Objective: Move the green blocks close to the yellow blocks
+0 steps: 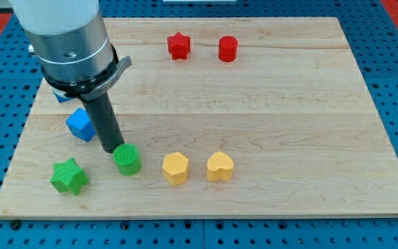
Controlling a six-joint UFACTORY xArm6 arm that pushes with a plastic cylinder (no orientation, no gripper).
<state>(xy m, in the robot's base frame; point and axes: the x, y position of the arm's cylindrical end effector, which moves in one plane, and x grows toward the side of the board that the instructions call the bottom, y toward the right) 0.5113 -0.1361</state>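
My tip [110, 149] rests on the board just to the upper left of a green cylinder [126, 159], touching or nearly touching it. A green star [69, 176] lies further to the view's left, near the bottom edge. A yellow hexagon block [175, 167] sits to the right of the green cylinder with a small gap. A yellow heart block [220, 166] lies just right of the hexagon. The rod [104, 124] rises up to the arm's grey body [71, 41].
A blue cube [80, 125] sits just left of the rod. Another blue block [62, 96] is mostly hidden under the arm. A red star [178, 45] and a red cylinder [227, 49] lie near the view's top. The wooden board [289, 124] sits on a blue pegboard.
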